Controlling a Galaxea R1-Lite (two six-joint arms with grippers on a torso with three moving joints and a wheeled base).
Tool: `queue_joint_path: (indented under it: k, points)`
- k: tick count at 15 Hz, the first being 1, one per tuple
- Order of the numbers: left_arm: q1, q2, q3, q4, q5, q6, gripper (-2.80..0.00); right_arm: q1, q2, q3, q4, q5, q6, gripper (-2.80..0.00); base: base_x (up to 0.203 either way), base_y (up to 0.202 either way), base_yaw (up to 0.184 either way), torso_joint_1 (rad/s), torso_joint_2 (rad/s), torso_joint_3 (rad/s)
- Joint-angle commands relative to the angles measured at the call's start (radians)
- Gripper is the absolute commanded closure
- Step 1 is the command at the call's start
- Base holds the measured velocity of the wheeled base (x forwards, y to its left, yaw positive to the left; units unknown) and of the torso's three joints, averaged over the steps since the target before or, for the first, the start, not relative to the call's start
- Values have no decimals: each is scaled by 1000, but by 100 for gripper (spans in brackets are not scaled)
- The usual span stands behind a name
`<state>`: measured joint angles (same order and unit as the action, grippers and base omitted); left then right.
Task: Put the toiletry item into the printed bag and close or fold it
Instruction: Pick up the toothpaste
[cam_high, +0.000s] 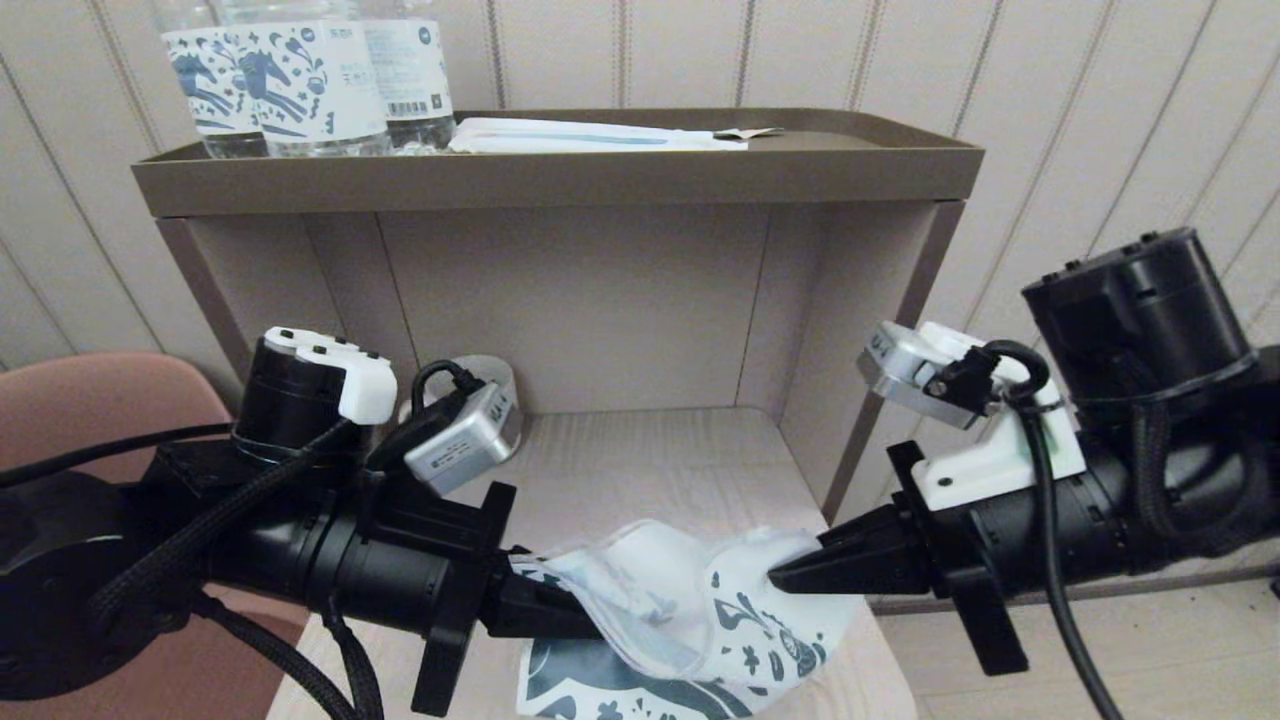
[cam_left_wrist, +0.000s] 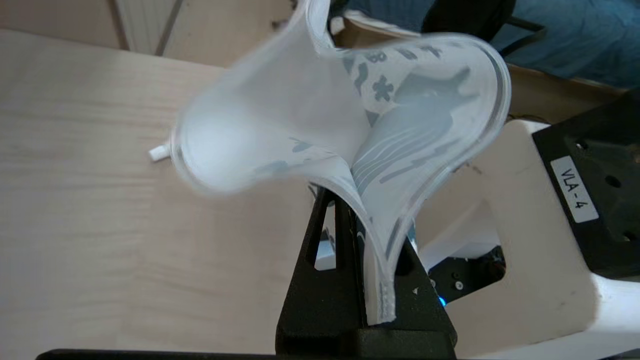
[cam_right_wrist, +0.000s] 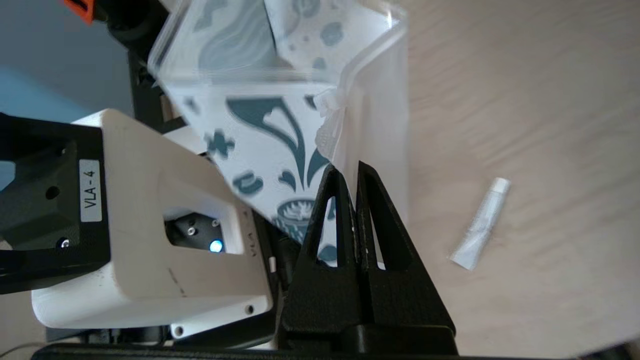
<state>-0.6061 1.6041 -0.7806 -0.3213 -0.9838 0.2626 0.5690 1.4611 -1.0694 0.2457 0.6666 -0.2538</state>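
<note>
Facing grippers (cam_high: 590, 610) (cam_high: 775, 578) pinching printed bag (cam_high: 700, 610)

right gripper (cam_right_wrist: 354, 172) jaws pinching printed bag (cam_right_wrist: 260, 125) | toiletry item (cam_right_wrist: 481, 224) on tabletop (cam_right_wrist: 540, 100)

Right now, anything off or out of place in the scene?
Yes. The toiletry item lies loose on the wooden surface, outside the printed bag. The left gripper and right gripper each pinch an edge of the bag, which hangs twisted and crumpled between them.
</note>
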Motion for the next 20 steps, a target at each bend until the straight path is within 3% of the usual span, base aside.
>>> queue_joint_path:
  k: [1, 7, 11, 20]
  points:
    - [-3, 8, 1, -2, -4, 1, 0, 5, 7, 2, 1, 4, -1, 0, 0, 0, 0, 0, 0, 0]
    - [8, -16, 23, -5, -1, 3, 0, -42, -1, -12, 1, -2, -6, 0, 0, 0, 0, 0, 0, 0]
    - [119, -73, 32, -5, -4, 3, 0, -107, -8, -14, 1, 1, -17, 0, 0, 0, 0, 0, 0, 0]
    - [216, -155, 34, -1, -1, 65, 0, -143, -39, -12, 3, 2, -31, 0, 0, 0, 0, 0, 0, 0]
